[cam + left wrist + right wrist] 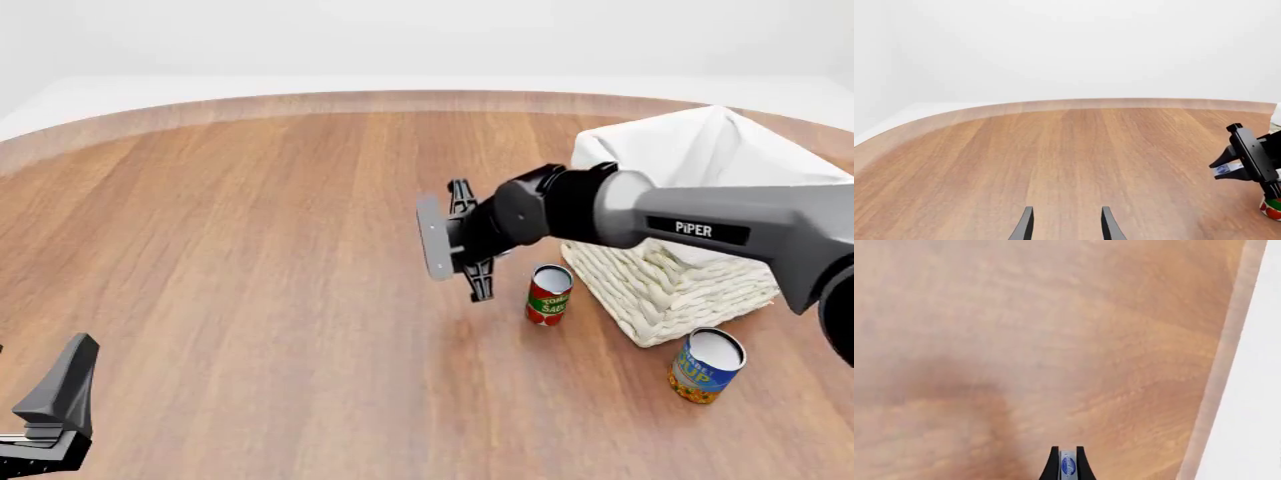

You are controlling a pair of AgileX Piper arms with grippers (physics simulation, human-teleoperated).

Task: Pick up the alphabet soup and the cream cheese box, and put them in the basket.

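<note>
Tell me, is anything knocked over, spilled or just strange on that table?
Nothing is spilled or toppled. The red can and the blue and yellow can both stand upright beside the basket. The only unusual sight: the right hand holds a thin blue and white box edge-on, off the table.

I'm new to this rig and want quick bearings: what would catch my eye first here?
The right arm reaching across mid-table, its gripper shut on the cream cheese box, held off the wood. Next, the basket at far right, with the tomato can standing just left of it and the alphabet soup at its near corner. The left gripper sits open and empty at near left.
</note>
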